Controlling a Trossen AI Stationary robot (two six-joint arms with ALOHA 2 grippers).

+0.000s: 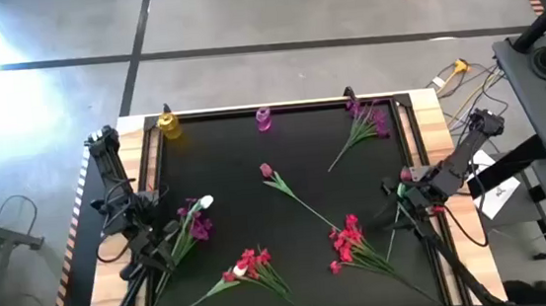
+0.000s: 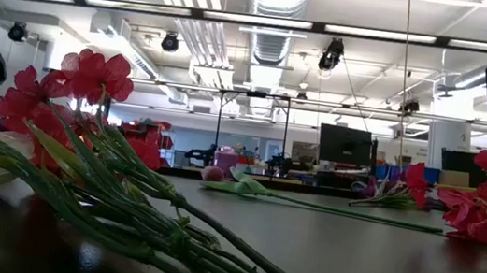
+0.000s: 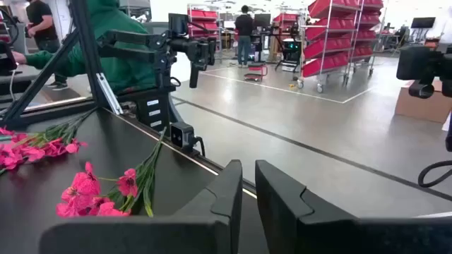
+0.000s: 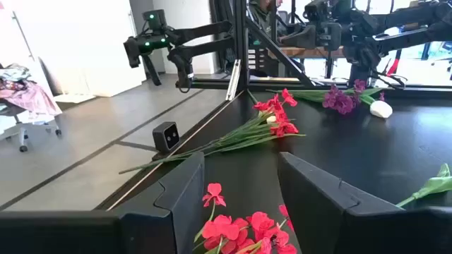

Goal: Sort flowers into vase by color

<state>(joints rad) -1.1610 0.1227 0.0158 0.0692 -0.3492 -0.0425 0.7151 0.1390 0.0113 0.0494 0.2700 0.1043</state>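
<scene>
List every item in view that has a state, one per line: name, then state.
left gripper: shut, empty, at the table's left edge
right gripper: open, empty, at the table's right edge
yellow vase: at the far edge, no flowers in it
pink vase: at the far edge, no flowers in it
purple spray: lying flat
pink bud: lying flat
red sprays: lying flat
white bloom: lying flat

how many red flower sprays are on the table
2: one red-pink artificial spray on a green stem near the front edge, left of centre; another red-pink spray front right of centre. None appears hidden.
</scene>
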